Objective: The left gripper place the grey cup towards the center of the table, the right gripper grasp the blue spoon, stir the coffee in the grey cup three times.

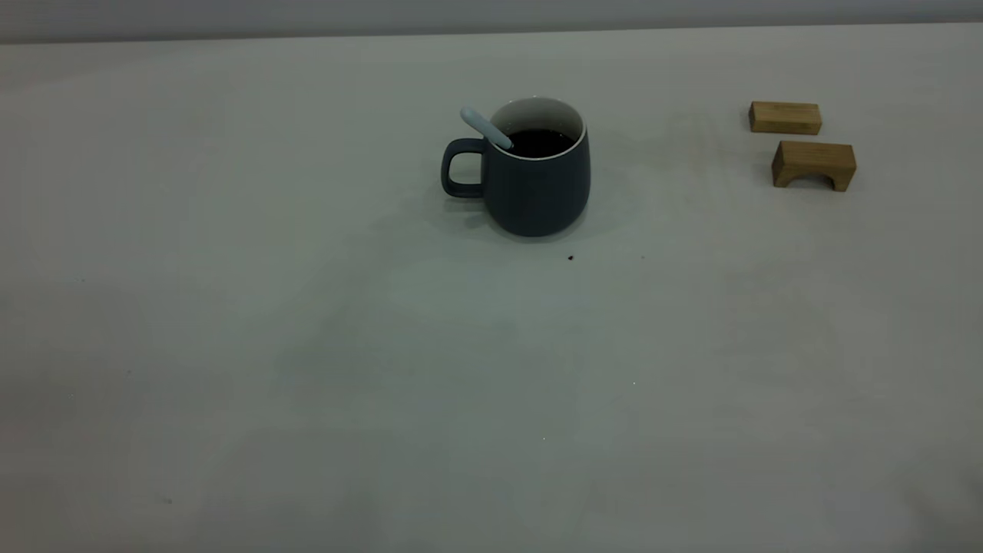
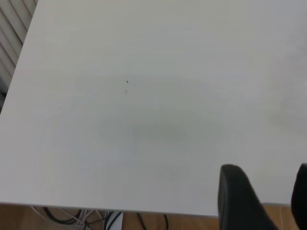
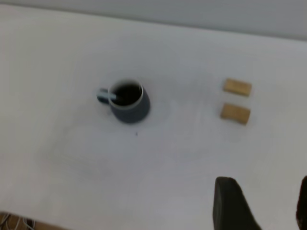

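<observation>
- You see the left gripper (image 2: pixel 263 199) closest in its wrist view, with its dark fingers (image 2: pixel 237 196) apart and holding nothing, high over the table (image 2: pixel 144 120) near an edge, where cables show below.
- Your right gripper (image 3: pixel 261 203) is also high up, fingers spread wide and empty, over bare table.
- The grey cup (image 1: pixel 530 173) stands upright near the middle of the table, handle toward the left arm's side, with lots of open room around it.
- The blue spoon (image 1: pixel 485 127) leans in the cup over the handle side, its bowl down in the coffee (image 1: pixel 540 142).
- Two wooden blocks (image 1: pixel 812 163) sit well apart from the cup on the right arm's side.
- A tiny dark speck (image 1: pixel 570 257) lies just in front of the cup.
</observation>
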Controlling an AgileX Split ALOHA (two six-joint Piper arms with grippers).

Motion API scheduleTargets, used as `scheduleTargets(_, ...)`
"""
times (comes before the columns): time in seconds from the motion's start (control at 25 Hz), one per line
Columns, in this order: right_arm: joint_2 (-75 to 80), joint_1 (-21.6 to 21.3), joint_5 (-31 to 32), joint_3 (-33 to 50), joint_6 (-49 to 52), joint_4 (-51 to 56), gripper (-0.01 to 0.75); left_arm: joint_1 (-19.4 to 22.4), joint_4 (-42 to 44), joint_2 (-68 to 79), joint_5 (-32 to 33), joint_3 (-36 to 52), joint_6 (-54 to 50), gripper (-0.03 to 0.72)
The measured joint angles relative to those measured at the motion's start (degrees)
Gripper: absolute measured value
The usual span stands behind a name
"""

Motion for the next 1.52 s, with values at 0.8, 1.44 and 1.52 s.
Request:
scheduleTargets(0.8,-39.73,-6.96,-8.86,38.74,-1.67,-2.42,0.373,0.0,0.0,0.0,0.0,0.0,0.0,0.351)
scheduleTargets(1.44,-41.46,-6.97,-6.53,43.03,-1.67,-3.64,0.372,0.0,0.0,0.0,0.0,0.0,0.0,0.351)
scheduleTargets(1.52,-41.46,-6.97,-6.47,43.03,-1.67,-3.64,0.371,0.0,0.0,0.0,0.0,0.0,0.0,0.351)
